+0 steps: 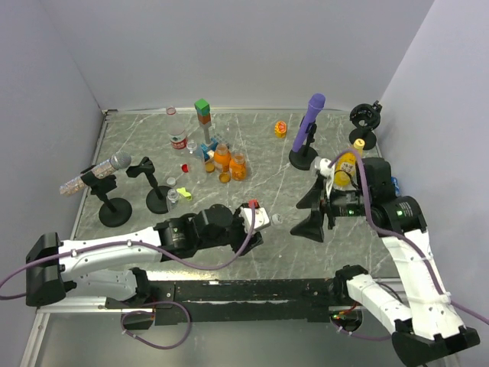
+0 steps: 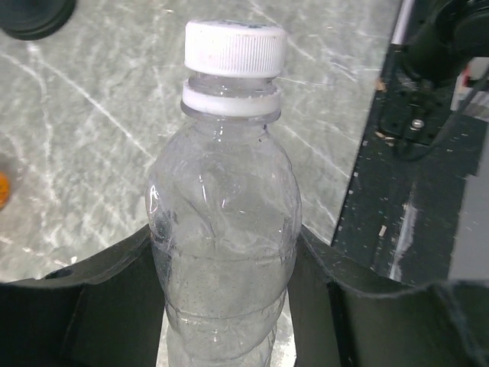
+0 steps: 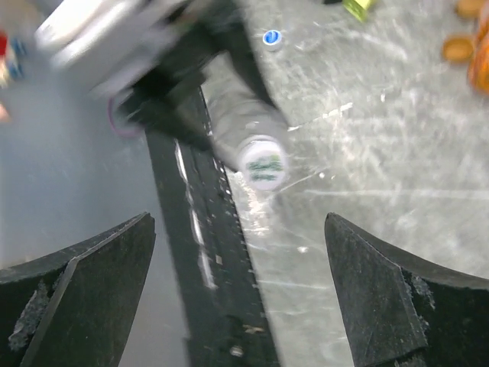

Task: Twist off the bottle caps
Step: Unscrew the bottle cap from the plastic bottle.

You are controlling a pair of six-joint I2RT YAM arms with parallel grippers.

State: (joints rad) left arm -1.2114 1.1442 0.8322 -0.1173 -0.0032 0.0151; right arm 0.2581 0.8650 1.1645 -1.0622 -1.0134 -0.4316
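Left wrist view: a white cap (image 2: 235, 47) sits on the neck of a clear bottle (image 2: 225, 229). The left claw (image 2: 224, 252) clamps the bottle around its belly, one finger pressed to each side, over the marbled tabletop (image 2: 92, 138). Facing the cap end-on but apart from it, the right claw (image 3: 237, 283) is spread wide and holds nothing.

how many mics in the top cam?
2. A silver-headed microphone at the far left, tilted in its stand; a purple microphone at the back, right of centre. None appears hidden, though the bottle clutter could mask one.
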